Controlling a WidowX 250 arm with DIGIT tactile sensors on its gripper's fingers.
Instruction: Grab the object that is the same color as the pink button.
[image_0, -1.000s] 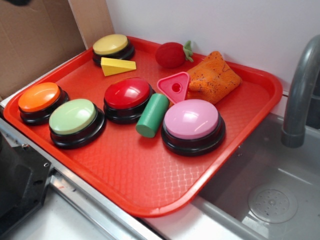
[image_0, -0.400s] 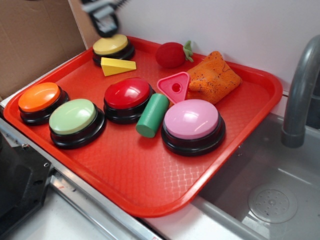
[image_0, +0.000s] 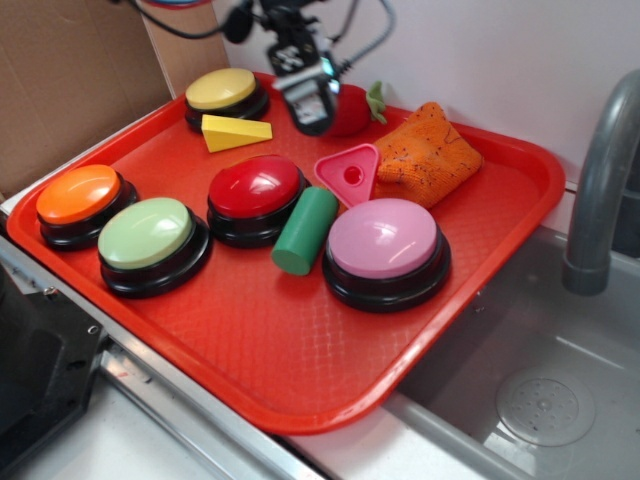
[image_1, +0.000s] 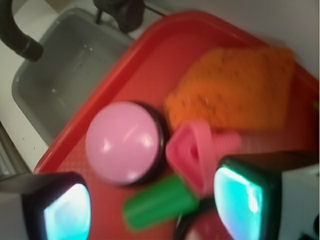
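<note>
We take the pink button (image_0: 383, 240) as our landmark. The thing to grab, the pink triangle (image_0: 349, 173), sits tilted on the red tray (image_0: 300, 370) just behind the button, its near corner close to the button's rim; in the wrist view it sits beside the button (image_1: 122, 142), partly covered by one tool finger. A green cylinder (image_0: 305, 230) lies just to the button's left, touching or nearly touching the triangle's front edge, and the red button (image_0: 255, 190) stands beyond the cylinder. An orange cloth (image_0: 425, 150) sits behind the button, against the triangle's right side, and a strawberry (image_0: 345, 108) lies farther back. Our tool (image_0: 310, 100) hangs above the tray, behind and left of the button, short of the triangle and holding nothing. Its fingers (image_1: 65, 210) are spread wide in the wrist view, with the triangle lying between them. We judge this to be the approach. With neighbours crowding three sides, the descent probably calls for careful centring so the fingers straddle the raised rim.
</note>
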